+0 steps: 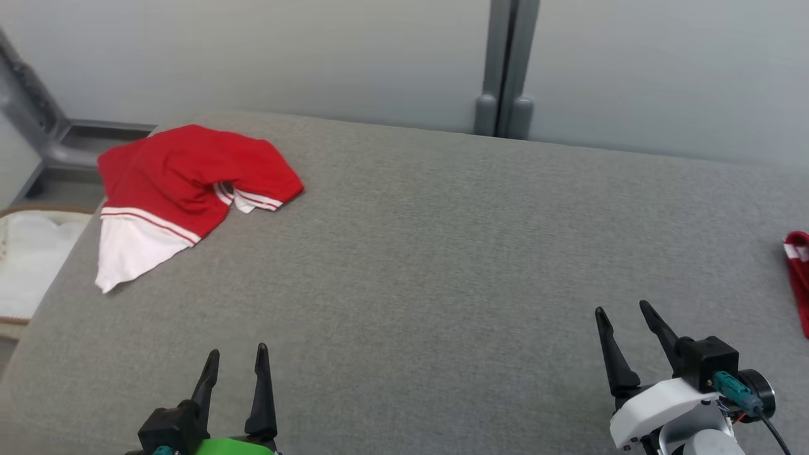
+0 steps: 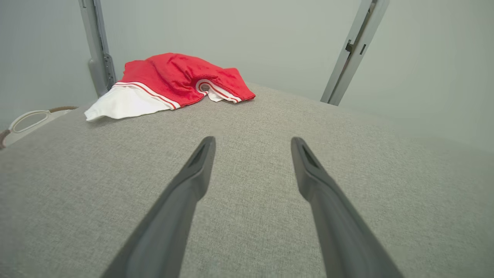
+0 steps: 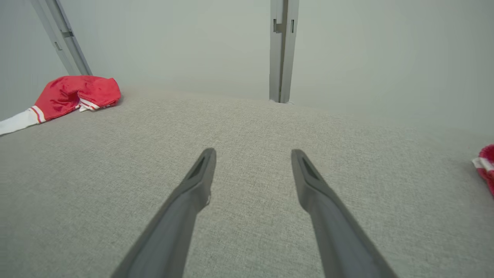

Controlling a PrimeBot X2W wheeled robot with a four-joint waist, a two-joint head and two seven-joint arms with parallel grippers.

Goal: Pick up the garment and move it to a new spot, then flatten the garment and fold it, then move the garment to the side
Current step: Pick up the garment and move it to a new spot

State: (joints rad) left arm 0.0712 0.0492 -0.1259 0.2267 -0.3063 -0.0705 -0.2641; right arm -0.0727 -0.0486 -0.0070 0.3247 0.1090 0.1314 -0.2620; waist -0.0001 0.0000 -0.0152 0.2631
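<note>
Red garment [image 1: 183, 183] lies crumpled at the far left of the grey surface [image 1: 442, 253].
The left gripper [image 1: 239, 349] and right gripper [image 1: 621, 308] are at the near side, both wide open, holding nothing, well apart from the garment.

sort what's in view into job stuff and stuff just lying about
Job: crumpled red and white garment; left gripper and right gripper, both open.
Lying about: red cloth at the right edge; pale basket beside the grey surface.
</note>
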